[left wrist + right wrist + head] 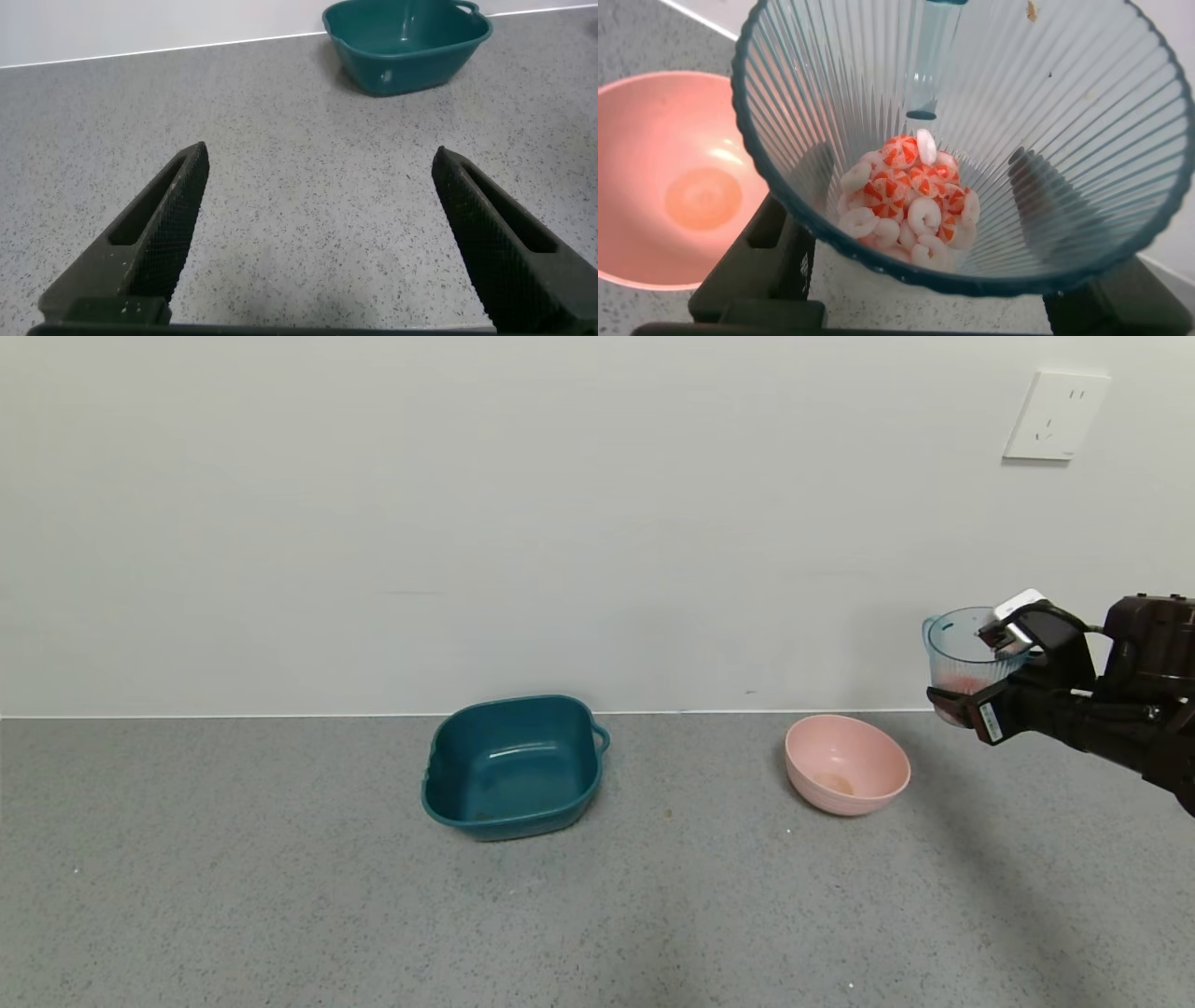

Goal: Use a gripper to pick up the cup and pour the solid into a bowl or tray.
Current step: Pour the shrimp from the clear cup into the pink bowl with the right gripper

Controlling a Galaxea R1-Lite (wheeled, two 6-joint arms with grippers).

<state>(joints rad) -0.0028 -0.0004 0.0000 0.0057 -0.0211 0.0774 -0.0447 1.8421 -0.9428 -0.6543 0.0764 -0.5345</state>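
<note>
My right gripper (980, 667) is shut on the ribbed bluish cup (966, 658) and holds it in the air, up and to the right of the pale pink bowl (848, 763). The cup (971, 121) holds a small heap of pink, red-orange and whitish bits (910, 201) at its bottom. The pink bowl (677, 177) lies below and to one side of the cup in the right wrist view and holds none of the bits. My left gripper (318, 163) is open and empty well above the grey surface; it is out of the head view.
A dark teal squarish tub (512, 767) with handles stands left of the pink bowl; it also shows far off in the left wrist view (406, 42). A white wall with a socket (1055, 415) stands behind the speckled grey surface (280, 896).
</note>
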